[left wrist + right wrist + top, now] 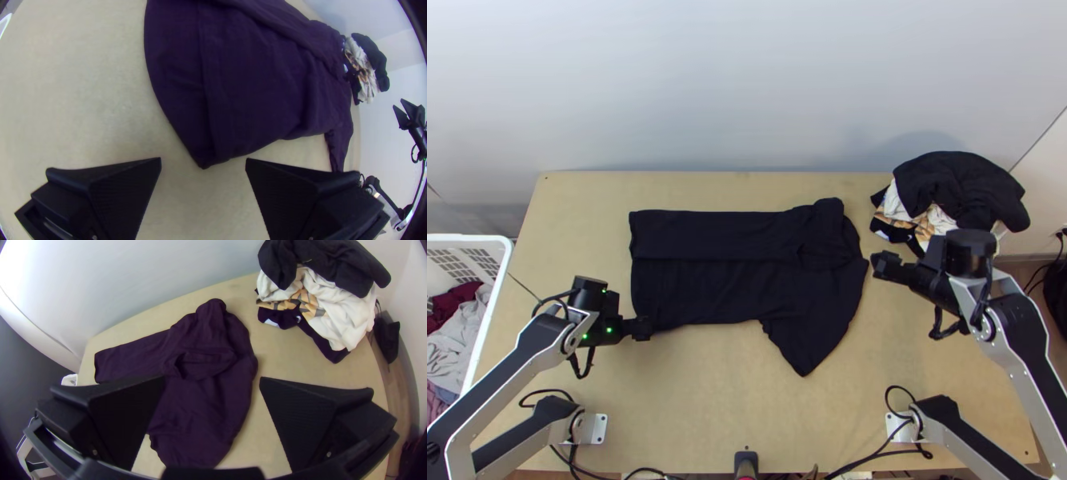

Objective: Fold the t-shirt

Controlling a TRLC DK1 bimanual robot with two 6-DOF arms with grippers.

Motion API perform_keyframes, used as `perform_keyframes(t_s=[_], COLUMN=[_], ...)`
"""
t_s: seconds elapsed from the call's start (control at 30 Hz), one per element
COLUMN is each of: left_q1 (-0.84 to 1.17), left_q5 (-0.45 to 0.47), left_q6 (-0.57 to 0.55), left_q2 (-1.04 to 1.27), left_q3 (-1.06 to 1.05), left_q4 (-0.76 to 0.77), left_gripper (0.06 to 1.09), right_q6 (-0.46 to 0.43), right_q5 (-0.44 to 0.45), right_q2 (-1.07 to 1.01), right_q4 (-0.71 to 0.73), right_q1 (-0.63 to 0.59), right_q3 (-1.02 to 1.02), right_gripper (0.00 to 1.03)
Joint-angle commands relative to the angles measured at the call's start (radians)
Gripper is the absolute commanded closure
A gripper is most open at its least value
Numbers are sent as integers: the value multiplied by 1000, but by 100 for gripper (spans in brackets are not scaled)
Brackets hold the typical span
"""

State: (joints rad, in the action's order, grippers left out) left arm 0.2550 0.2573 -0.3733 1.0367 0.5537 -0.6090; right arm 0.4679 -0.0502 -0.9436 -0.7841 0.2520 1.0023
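On the light table (691,416), a black t-shirt (699,288), laid long from left to right. Nearest, one sleeve (805,344) of the t-shirt, poking out flat. By the t-shirt's near left corner, the left gripper (641,328), with fingers spread wide apart. Farther left of the t-shirt, a white basket (495,296) with clothes (451,352) inside. Just right of the t-shirt, the right gripper (885,266), also with fingers wide apart. Along the t-shirt's far side, a long strip folded over. Past its far right end, a messy black and white clothes pile (955,188).
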Motion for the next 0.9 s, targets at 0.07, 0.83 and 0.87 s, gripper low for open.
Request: perform_keyframes(t_s=[0.07, 0.83, 0.87], left_q1=[21, 24, 24], left_q5=[-18, -20, -20], left_q6=[-50, -96, -95], left_q2=[25, 151, 149], left_q3=[-34, 71, 103], left_q4=[92, 219, 196], left_gripper=[16, 105, 105], right_q6=[5, -11, -12], right_q5=[0, 0, -2], right_q2=[66, 40, 40], right_q4=[-40, -78, -84], right_q1=[15, 78, 95], right_q3=[-42, -30, -34], right_gripper=[5, 5, 5])
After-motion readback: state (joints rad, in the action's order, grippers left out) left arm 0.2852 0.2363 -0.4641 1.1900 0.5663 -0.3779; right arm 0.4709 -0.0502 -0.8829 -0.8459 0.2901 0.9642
